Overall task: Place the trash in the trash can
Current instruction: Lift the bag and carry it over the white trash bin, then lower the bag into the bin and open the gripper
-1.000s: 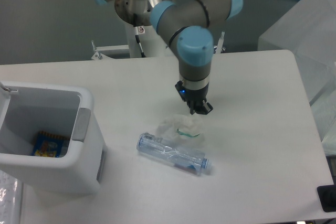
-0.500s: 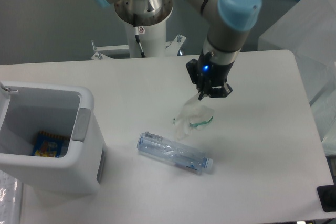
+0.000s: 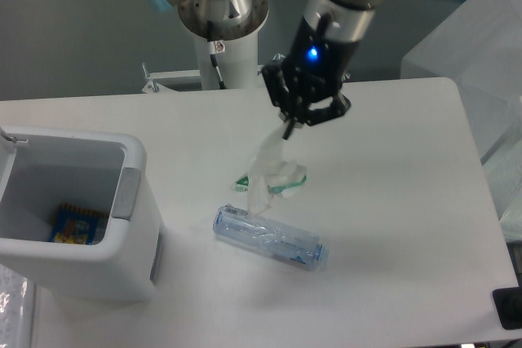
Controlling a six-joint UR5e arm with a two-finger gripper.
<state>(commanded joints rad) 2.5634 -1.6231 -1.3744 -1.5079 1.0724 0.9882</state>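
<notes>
My gripper (image 3: pixel 287 126) hangs above the middle of the table, shut on the top of the crumpled clear wrapper (image 3: pixel 269 170). The wrapper dangles below the fingers, with its green bit low at its edge, well above the table. Below it the clear bluish plastic bottle (image 3: pixel 269 238) lies on its side on the table. The white trash can (image 3: pixel 122 238) stands at the left front, well away from the gripper, with its grey tab (image 3: pixel 126 193) on the right rim.
Inside the trash can lies a blue and yellow packet (image 3: pixel 77 226). A translucent box (image 3: pixel 481 55) stands at the table's right edge. The arm's white base column (image 3: pixel 228 46) rises behind the table.
The gripper, already closed on the wrapper, lifted it off the table and has carried it almost straight up. The bottle and the trash can have not moved.
</notes>
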